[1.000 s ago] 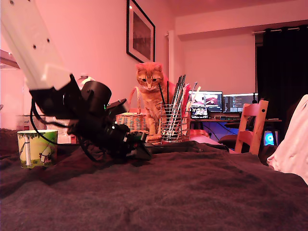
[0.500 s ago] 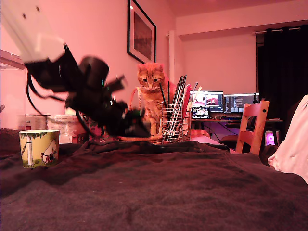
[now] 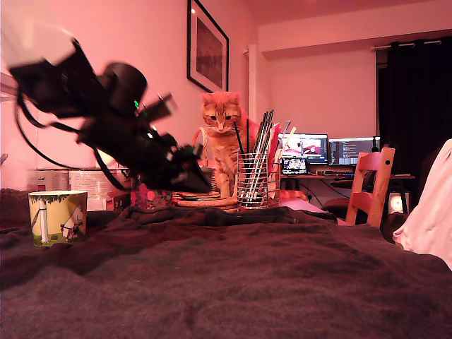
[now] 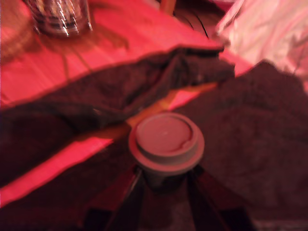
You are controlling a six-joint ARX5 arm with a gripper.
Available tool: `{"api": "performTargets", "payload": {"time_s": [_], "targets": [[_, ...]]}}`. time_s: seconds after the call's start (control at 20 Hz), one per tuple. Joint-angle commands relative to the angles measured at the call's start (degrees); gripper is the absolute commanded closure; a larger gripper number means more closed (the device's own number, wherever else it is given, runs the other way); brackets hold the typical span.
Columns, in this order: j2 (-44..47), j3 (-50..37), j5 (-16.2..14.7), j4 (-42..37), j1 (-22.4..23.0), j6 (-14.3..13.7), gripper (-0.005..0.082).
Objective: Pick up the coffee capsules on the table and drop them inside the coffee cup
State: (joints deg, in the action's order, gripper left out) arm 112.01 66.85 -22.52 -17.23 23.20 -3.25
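In the wrist view a coffee capsule (image 4: 166, 139) with a wide round rim sits between my two dark fingers (image 4: 126, 195), and my gripper (image 4: 166, 173) is shut on its tapered body. In the exterior view the gripper (image 3: 198, 176) hangs blurred in the air above the far part of the table (image 3: 247, 282), which is draped in a dark fuzzy blanket. From there the capsule cannot be made out. The yellow-green coffee cup (image 3: 58, 217) stands upright on the blanket at the exterior view's left, below and left of the gripper.
An orange cat (image 3: 221, 134) sits on the far end of the table, next to a wire-mesh pen holder (image 3: 253, 180) and a wicker basket (image 3: 205, 201). A wooden chair (image 3: 372, 182) and lit monitors (image 3: 328, 150) are at the right. The blanket's edge (image 4: 144, 91) is bunched up.
My arm has risen off the blanket and swung up and toward the exterior view's left. The cup and the cat have stayed put.
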Motion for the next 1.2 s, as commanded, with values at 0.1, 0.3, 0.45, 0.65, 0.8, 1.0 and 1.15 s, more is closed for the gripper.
{"api": "performTargets", "payload": {"time_s": [0.1, 0.3, 0.45, 0.65, 0.8, 1.0, 1.15], "targets": [[-5.1, -4.4, 0.5, -1.1, -0.8, -0.2, 0.0680], [-9.6, -7.7, 1.0, -1.3, -2.7, -0.2, 0.0680], [-12.4, -10.6, 1.2, -1.4, -4.8, -0.2, 0.0680], [-16.2, -14.1, 1.7, -1.9, -8.3, 0.2, 0.0680], [-18.1, -16.0, 1.9, -1.9, -11.2, 0.2, 0.0680], [-20.2, -18.4, 1.9, -1.9, -15.0, 0.2, 0.0680], [-20.7, -18.8, 1.9, -1.4, -18.0, 0.2, 0.0680]]}}
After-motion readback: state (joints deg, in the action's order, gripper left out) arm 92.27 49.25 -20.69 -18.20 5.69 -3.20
